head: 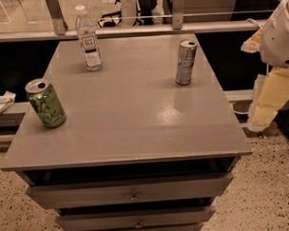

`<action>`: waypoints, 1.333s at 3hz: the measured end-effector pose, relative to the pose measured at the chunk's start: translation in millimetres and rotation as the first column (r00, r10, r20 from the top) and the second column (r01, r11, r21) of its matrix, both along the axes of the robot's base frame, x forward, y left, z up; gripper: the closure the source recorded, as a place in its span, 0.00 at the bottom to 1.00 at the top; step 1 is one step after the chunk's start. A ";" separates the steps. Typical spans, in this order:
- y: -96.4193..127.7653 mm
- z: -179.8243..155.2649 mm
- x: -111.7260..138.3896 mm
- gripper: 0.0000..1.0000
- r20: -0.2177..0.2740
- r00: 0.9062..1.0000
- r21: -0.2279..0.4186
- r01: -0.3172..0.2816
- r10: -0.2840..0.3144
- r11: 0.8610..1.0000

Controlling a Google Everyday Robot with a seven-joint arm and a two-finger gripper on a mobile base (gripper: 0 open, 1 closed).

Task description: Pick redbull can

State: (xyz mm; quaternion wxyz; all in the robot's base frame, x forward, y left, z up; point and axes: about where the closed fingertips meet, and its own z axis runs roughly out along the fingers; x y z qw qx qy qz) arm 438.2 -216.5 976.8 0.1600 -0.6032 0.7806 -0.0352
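The redbull can [186, 61], tall, slim and silver-grey with a pull-tab top, stands upright on the grey cabinet top [130, 118], towards its back right. My gripper [268, 102] hangs off the right edge of the cabinet, beyond the table surface, to the right of the can and a little nearer the camera. It holds nothing that I can see. The white arm housing [280, 32] sits above it at the right frame edge.
A wider green patterned can [45, 103] stands near the left edge. A clear plastic bottle with a white cap [88, 39] stands at the back left. Drawers [133, 191] with small knobs run below the front edge. A railing [132, 30] lies behind the cabinet.
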 end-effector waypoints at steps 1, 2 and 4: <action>-0.7 -0.8 3.3 0.00 0.007 1.000 0.009 0.003 -0.003 1.000; -10.6 -9.4 36.5 0.00 0.065 0.997 0.101 0.040 -0.047 0.994; -28.6 -40.9 129.7 0.00 0.146 0.973 0.348 0.119 -0.179 0.930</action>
